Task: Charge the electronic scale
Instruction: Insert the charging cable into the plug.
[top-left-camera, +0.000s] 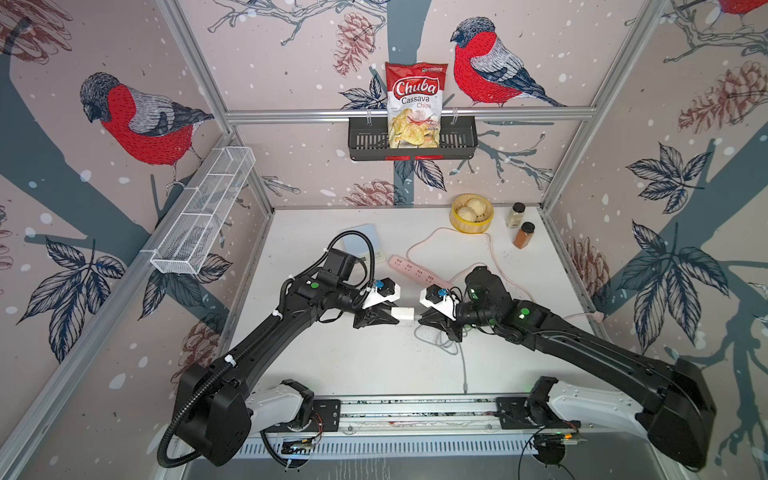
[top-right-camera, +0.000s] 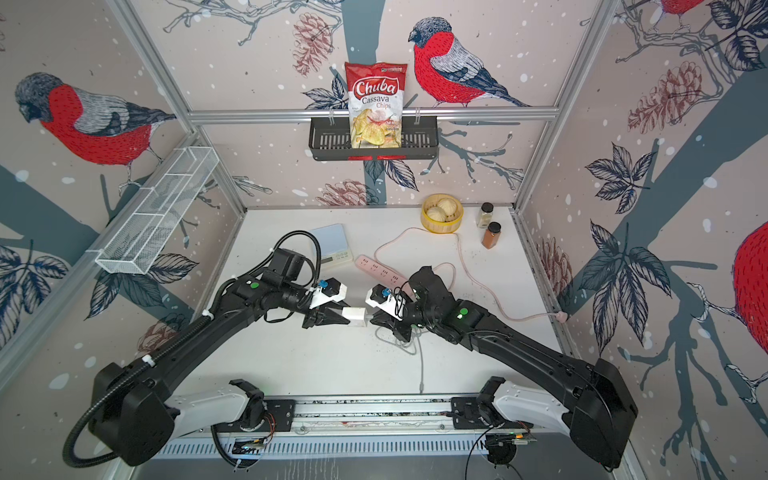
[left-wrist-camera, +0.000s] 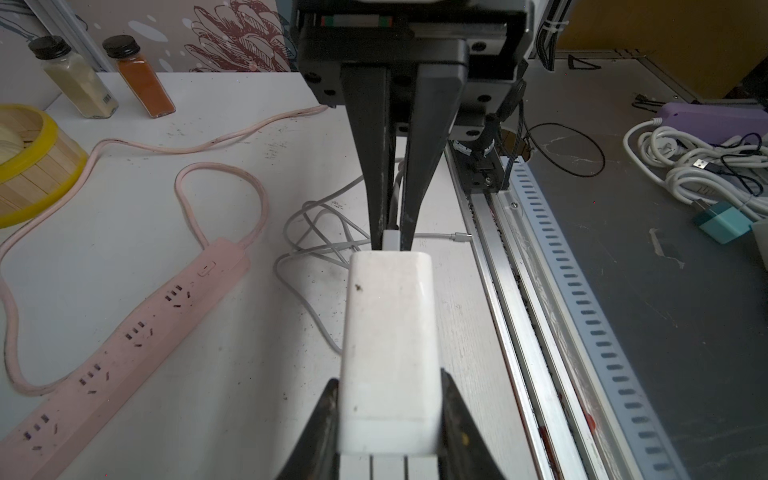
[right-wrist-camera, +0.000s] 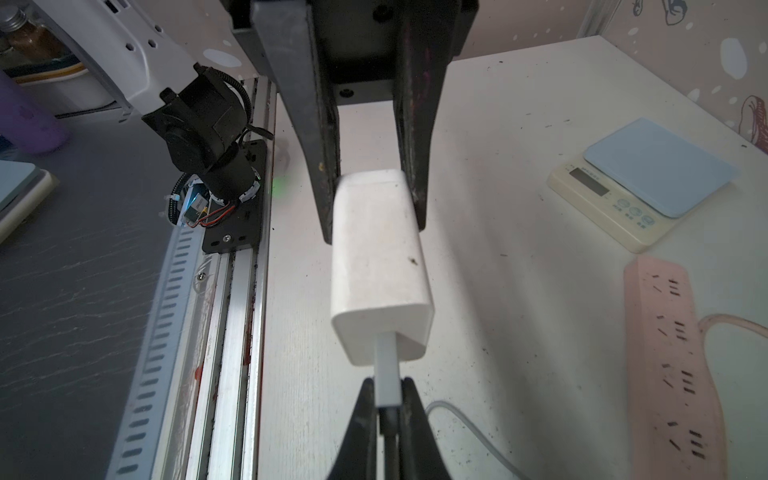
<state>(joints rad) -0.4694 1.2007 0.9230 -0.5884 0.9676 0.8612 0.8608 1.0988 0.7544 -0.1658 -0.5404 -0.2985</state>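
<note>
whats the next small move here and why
Probably a short straight push by the right gripper to seat the cable plug in the charger cube. The left gripper clamps the cube and the right one pinches the plug, whose tip meets the cube's end face. Whether it is fully home is unclear. The power strip and electronic scale lie untouched.

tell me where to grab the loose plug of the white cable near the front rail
Likely the loose plug by its short shell, just behind its tip, coming straight down from above with jaws across its narrow width. It lies flat on the table with both long sides free, and that leaves the tip clear for inserting.
</note>
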